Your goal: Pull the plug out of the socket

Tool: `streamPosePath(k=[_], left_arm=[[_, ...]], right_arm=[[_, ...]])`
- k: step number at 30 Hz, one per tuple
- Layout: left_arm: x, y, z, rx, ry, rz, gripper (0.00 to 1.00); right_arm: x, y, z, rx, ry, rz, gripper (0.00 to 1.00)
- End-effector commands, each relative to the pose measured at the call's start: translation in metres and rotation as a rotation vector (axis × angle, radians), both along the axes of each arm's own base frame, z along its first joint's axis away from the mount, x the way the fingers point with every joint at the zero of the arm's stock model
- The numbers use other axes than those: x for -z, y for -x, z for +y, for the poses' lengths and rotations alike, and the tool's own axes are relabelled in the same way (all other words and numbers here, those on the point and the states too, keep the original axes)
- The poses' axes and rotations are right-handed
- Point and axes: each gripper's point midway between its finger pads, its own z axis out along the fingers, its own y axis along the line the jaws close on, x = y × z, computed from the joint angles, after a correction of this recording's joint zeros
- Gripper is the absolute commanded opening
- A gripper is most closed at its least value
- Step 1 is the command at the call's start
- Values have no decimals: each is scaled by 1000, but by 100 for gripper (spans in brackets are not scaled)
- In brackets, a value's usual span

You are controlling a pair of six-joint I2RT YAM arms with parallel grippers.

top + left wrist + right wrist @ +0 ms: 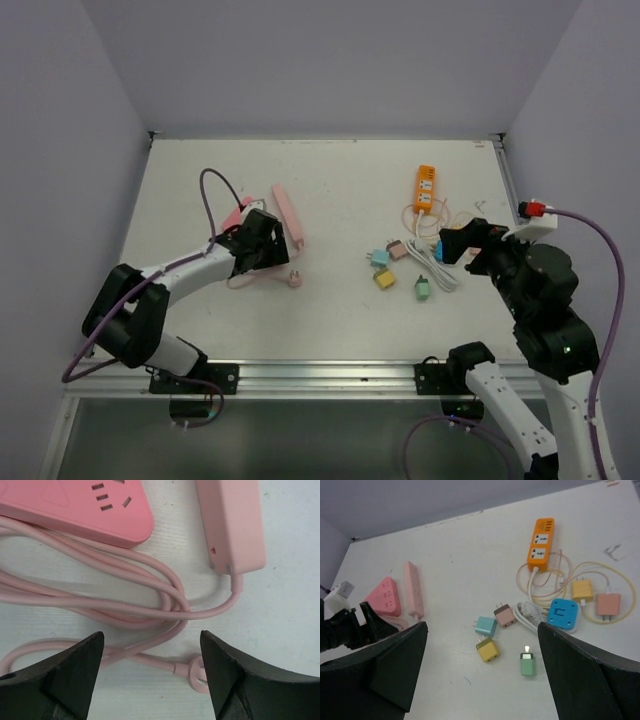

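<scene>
pink triangular socket, smooth looped cord; l end effector & r end effector wide

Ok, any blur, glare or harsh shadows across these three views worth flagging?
Top external: even soft light, faint shadows, no glare on the table. Left wrist: pink cable sharp, left fingers dark and slightly soft. Right wrist: orange strip crisp, right fingers underexposed.
</scene>
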Motion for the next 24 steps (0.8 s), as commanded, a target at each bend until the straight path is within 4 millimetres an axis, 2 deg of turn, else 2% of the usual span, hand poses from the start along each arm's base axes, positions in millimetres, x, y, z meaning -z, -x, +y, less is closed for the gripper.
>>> streamPosePath(k=[1, 6, 7, 11, 15, 17, 18, 21, 24], left_arm=[[-49, -6, 2, 3, 35, -114, 82], [-101, 0, 19, -10, 15, -209, 95], [-123, 3, 24, -14, 20, -251, 98], [-179, 14, 47, -43, -2, -377, 99], [-238, 36, 79, -64, -47, -531, 99], [-254, 46, 93, -82, -64, -584, 100], [-268, 56, 107, -110, -78, -639, 100], [-286, 75, 133, -162, -105, -731, 100], [-292, 92, 152, -203, -116, -797, 100]], right_arm=[[-22, 16, -31, 109, 92, -38, 96], [-42, 33, -56, 200, 153, -90, 99], [-48, 37, -59, 210, 157, -106, 99], [-58, 53, -72, 253, 177, -151, 99], [-58, 65, -82, 280, 190, -175, 99], [-53, 70, -84, 284, 195, -181, 99], [-51, 75, -86, 287, 190, -192, 99], [-42, 79, -86, 282, 191, -185, 99], [-37, 89, -92, 300, 182, -212, 99]])
